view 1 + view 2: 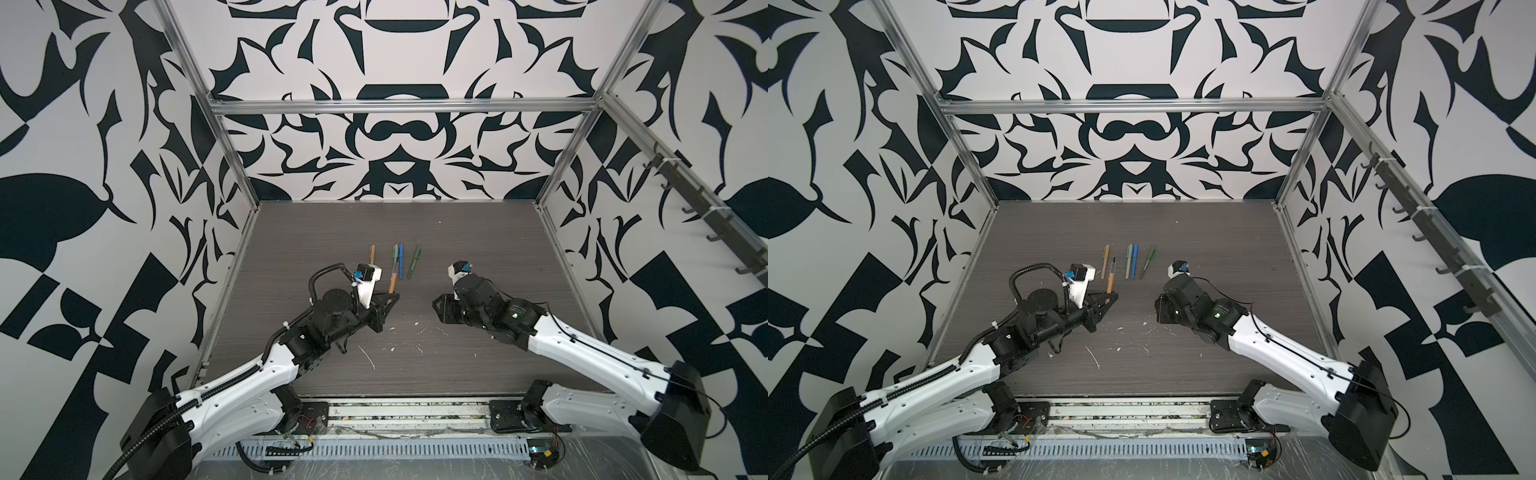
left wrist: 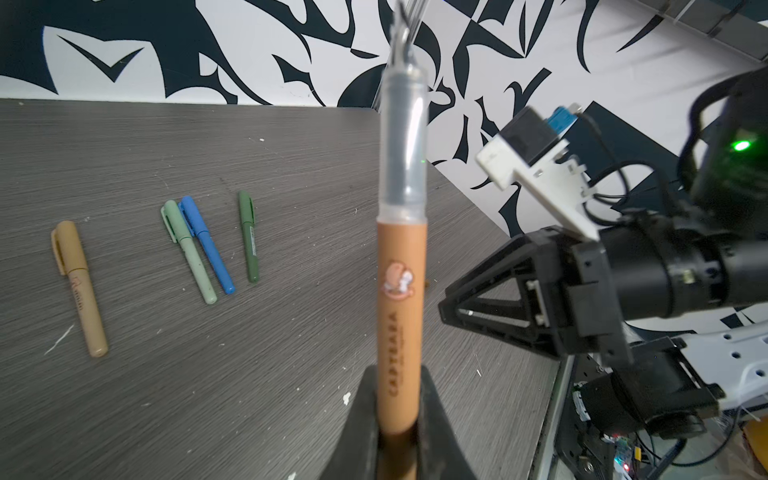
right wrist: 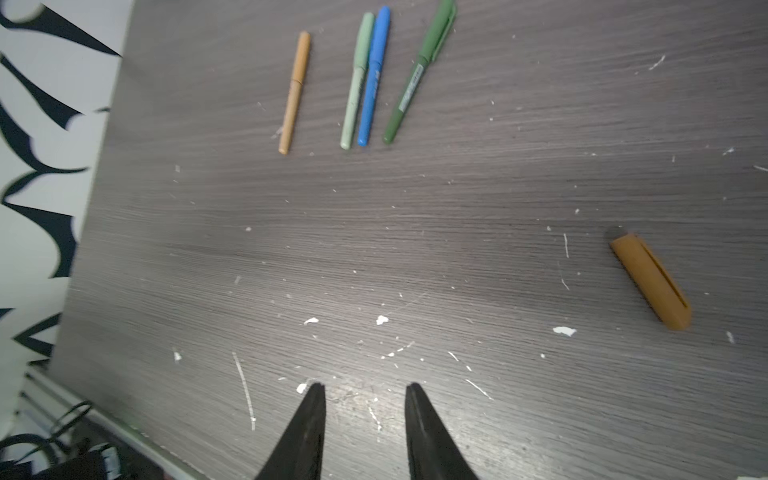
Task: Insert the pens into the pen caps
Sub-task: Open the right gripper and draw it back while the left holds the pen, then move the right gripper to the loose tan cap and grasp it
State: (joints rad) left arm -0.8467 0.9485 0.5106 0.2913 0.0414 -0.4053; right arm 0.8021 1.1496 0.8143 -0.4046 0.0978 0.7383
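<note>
Over the tabletop (image 3: 457,228), the left pincer (image 2: 400,386) grips the orange-brown pen (image 2: 401,291). The right pincer (image 3: 365,390) is open, empty; next it should probably grab the orange-brown cap (image 3: 650,282) lying nearby.

Four capped pens lay in a mid-table row, caps far: tan pen (image 2: 79,286) leftmost, pale green pen (image 2: 189,251) and blue pen (image 2: 206,245) touching, dark green pen (image 2: 248,237) rightmost. The uncapped orange-brown pen (image 2: 401,291) – nib pointing far – sat clamped in the left gripper (image 2: 400,386). The orange-brown cap (image 3: 650,282) lay separately, to the right and nearer.
</note>
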